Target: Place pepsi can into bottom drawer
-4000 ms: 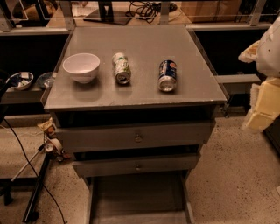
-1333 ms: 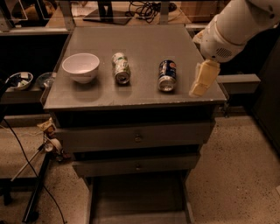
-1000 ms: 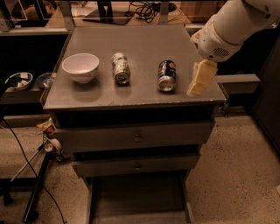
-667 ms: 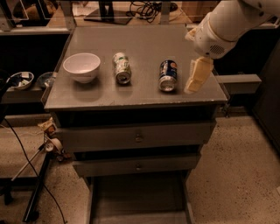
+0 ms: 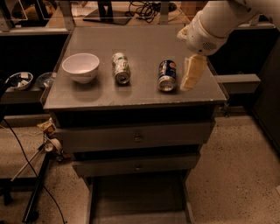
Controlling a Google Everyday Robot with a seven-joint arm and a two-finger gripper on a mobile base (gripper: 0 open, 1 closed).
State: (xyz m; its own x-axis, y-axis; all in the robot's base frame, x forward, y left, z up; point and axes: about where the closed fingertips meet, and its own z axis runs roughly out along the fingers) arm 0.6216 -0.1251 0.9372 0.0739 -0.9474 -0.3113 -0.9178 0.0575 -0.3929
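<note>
Two cans lie on the cabinet top; the pepsi can is the right one. Just right of it hangs the gripper (open or closed, I cannot tell), likely lining up a grasp; the bottom drawer waits open.

The robot's white arm reaches in from up and to the right of the pepsi can, sloping down towards it. It ends in a thick rounded wrist, tilted so that its face looks down and left, with a small patch of dots on the underside. From there the cream-coloured gripper hangs down and slightly left, a long, flat, pale piece. It sits just beside the can's right flank, its lower tip level with the can's near end. Whether it touches the can, I cannot tell.
</note>
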